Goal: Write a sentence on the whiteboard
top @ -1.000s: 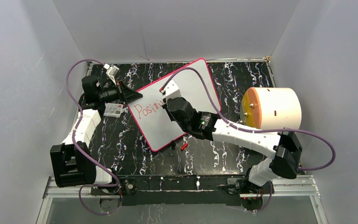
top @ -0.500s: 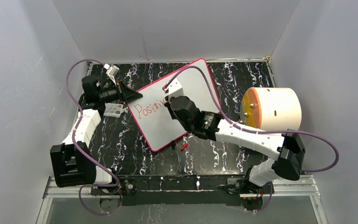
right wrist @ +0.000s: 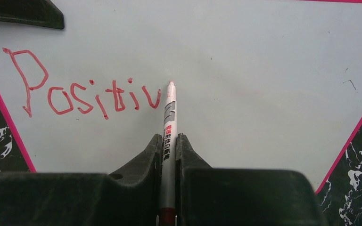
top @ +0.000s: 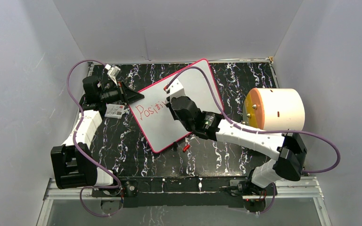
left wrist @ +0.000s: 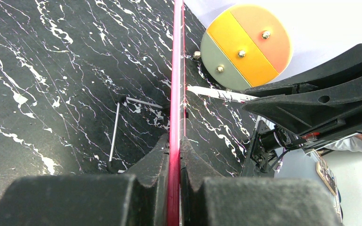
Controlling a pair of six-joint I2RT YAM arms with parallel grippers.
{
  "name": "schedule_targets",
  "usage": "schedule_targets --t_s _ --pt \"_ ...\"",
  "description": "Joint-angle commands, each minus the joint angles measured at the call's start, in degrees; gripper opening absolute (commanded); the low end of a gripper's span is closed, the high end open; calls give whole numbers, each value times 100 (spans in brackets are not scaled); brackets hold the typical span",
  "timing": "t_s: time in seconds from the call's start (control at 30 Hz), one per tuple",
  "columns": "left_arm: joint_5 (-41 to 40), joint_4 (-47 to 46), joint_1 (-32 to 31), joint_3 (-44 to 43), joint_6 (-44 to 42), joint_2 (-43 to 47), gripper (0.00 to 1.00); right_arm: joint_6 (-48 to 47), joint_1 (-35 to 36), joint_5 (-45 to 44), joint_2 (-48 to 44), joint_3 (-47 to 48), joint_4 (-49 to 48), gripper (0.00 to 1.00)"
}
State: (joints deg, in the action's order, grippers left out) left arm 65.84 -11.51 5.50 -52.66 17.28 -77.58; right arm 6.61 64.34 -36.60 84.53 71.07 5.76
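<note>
The whiteboard (top: 162, 129) is held up slanted above the black table, white with a pink frame. My left gripper (top: 139, 97) is shut on its left edge; in the left wrist view the pink edge (left wrist: 175, 70) runs straight between the jaws of the left gripper (left wrist: 174, 141). My right gripper (top: 169, 96) hovers over the board, shut on a white marker (right wrist: 169, 122). The marker's red tip is just right of the last letter. The sentence (right wrist: 82, 96) reads "Positiv" in red, also seen from above (top: 150, 109). The right gripper (right wrist: 169, 137) points at the board (right wrist: 264, 84).
A big white drum with an orange face (top: 275, 109) stands to the right of the board. A small printed card (top: 114, 110) lies beside the left gripper. A red cap (top: 185, 148) sits near the board's lower corner. A thin metal rod (left wrist: 115, 132) lies on the table.
The right gripper has shifted slightly to the right along the board and more of the red word shows. The left arm has not moved.
</note>
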Motion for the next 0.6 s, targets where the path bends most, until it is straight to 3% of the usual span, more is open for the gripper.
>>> schedule_targets --t_s 0.0,0.57 --pt "-626 404 1 56 -523 -218 0 -22 -46 26 31 121 -384 0" --pt "-634 404 -6 55 -524 -178 0 7 -91 42 40 136 -335 0"
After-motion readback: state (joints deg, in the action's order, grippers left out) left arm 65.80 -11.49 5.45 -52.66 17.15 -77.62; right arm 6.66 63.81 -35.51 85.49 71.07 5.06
